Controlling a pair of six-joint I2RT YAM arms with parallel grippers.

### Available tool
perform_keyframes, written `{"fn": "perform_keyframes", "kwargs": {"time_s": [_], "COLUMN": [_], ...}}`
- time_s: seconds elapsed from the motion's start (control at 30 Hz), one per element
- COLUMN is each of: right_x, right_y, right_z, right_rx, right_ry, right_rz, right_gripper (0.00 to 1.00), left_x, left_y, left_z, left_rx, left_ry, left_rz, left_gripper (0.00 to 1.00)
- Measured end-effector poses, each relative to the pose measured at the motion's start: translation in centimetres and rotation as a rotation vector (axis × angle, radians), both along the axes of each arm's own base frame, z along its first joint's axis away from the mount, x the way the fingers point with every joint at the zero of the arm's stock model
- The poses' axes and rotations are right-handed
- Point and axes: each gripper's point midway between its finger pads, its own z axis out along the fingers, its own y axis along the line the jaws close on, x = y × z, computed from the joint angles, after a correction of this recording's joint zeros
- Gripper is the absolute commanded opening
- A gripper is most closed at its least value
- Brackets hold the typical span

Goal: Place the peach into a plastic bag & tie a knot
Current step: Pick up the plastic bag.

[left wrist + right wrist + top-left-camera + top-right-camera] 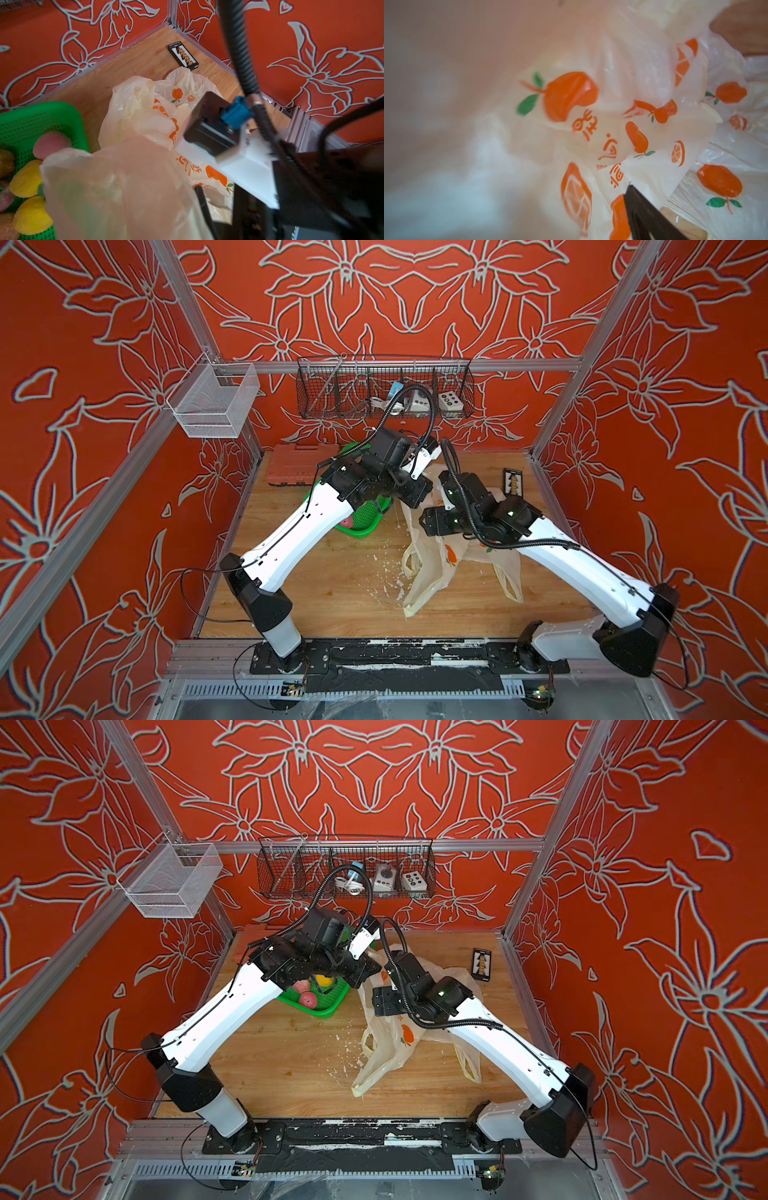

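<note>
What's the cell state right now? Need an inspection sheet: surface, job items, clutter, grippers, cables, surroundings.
Surface: wooden table, white flecks scattered mid-table.
Job's things: plastic bag crumpled on the table, handles loose; peach in the green basket.
Clutter: orange case, black connector board, yellow fruit in the basket.
Grippers: left gripper shut, partly hidden under bag film in its wrist view; right gripper at the bag, jaws hidden.
Cables: corrugated conduits loop off both wrists; thin wire at the left base.
Surroundings: red floral walls, wire rack holding control boxes, white mesh bin.
</note>
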Motion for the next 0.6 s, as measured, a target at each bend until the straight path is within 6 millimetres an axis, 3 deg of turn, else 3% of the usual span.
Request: {"fn": "perform_keyframes", "kwargs": {"time_s": [0.07, 0.17, 0.23, 0.3, 0.4, 0.5, 0.6], "right_x": [1.0, 2.5, 3.5, 4.5, 4.9, 5.4, 6.1], "right_y": [-0.5, -1.7, -2.6, -3.6, -4.5, -5.0, -5.0], "right_z": [-0.9, -0.6, 0.7, 2.8, 5.5, 6.6, 5.9], "right_rx": [-0.029, -0.012, 0.024, 0.055, 0.113, 0.169, 0.213], "right_ry": [-0.003, 0.019, 0.040, 0.041, 0.056, 0.096, 0.156], "right_rz": [-0.028, -0.052, -0.070, -0.081, -0.072, -0.064, -0.062], "right_gripper": [0.25, 0.00, 0.00, 0.00, 0.00, 0.00, 0.00], "left_x": [-0.1, -0.3, -0.5, -0.6, -1.2, -1.7, 0.0], "left_y": [0.4, 1.6, 3.0, 4.9, 8.1, 11.2, 14.1], "left_z": [0.0, 0.3, 0.9, 1.9, 3.8, 5.0, 3.5], "left_rx": [-0.013, -0.041, -0.074, -0.118, -0.196, -0.244, -0.234], "left_ry": [0.027, 0.071, 0.098, 0.111, 0.098, 0.053, 0.033], "left_rz": [-0.002, -0.010, -0.008, 0.010, 0.053, 0.120, 0.241], "left_gripper": [0.02, 0.38, 0.58, 0.67, 0.71, 0.71, 0.74]}}
